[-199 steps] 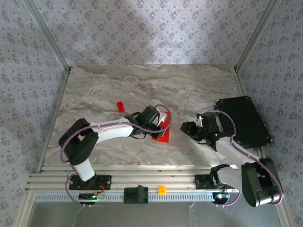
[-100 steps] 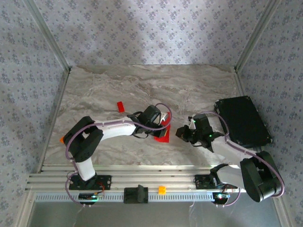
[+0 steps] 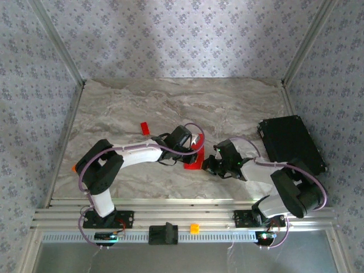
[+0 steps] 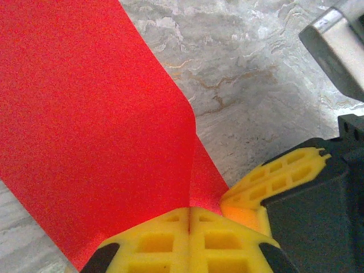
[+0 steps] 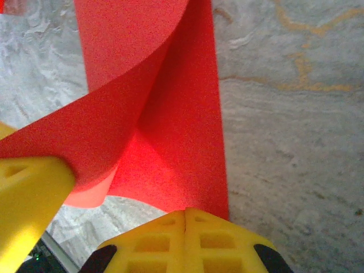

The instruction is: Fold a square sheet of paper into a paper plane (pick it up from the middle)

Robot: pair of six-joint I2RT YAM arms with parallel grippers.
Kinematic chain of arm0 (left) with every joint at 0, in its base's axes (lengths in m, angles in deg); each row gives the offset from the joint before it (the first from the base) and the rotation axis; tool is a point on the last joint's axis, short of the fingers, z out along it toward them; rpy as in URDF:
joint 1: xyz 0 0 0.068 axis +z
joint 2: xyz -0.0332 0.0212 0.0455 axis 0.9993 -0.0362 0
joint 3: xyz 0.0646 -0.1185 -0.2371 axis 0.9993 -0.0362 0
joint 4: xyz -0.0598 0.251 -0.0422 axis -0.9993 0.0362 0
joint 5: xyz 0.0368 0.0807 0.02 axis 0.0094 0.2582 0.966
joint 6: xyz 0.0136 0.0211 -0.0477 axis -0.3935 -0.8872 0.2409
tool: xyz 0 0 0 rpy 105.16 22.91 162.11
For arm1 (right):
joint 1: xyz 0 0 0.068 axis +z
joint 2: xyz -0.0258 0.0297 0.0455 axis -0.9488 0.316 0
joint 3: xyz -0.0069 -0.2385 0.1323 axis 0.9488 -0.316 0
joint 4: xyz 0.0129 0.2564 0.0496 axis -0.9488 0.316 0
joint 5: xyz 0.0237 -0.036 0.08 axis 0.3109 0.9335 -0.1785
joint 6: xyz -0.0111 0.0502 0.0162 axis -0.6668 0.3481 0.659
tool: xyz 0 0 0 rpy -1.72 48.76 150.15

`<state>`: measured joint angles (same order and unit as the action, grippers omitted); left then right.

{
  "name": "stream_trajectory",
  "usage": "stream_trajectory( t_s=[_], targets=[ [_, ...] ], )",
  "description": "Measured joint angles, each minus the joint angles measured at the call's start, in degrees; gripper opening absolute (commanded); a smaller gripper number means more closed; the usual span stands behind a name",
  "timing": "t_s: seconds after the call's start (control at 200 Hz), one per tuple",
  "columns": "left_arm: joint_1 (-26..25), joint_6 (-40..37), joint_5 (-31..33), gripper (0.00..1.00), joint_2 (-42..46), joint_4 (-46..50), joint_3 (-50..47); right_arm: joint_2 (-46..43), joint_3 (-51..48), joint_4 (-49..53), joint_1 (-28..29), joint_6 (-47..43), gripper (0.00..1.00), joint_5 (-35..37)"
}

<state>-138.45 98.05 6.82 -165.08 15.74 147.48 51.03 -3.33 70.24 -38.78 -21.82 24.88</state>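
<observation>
Your right pincer (image 3: pixel 208 166) has swung in from the black case (image 3: pixel 291 145) side & shut on the square sheet of paper (image 3: pixel 194 165). It's just beside the left pincer (image 4: pixel 189 209), also clamped on it. The sheet curls up off the counter (image 3: pixel 125 102) betw. both, so folding can prob. start. Small red block (image 3: pixel 145 128) lies well apart beyond the left pincer, no obstruction.

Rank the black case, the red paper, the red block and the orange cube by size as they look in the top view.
1. black case
2. red paper, though partly covered
3. red block and orange cube: these look alike, so they are not ranked against each other.
</observation>
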Motion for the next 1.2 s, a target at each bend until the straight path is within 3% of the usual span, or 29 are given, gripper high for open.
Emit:
stream_trajectory(
  t_s=[0.535,0.895,1.204],
  targets=[
    [0.0,2.7,-0.9,0.00,0.0,-1.5,0.0,-0.6,4.1,12.0,-2.6,-6.0,0.06,2.7],
    [0.0,5.0,-1.1,0.00,0.0,-3.5,-1.1,1.3,4.0,1.4,-2.3,-1.4,0.08,-0.2],
    [0.4,4.7,-1.1,0.00,0.0,-3.5,-1.9,5.2,4.1,0.8,-2.3,-0.4,0.06,0.7]
  ],
)
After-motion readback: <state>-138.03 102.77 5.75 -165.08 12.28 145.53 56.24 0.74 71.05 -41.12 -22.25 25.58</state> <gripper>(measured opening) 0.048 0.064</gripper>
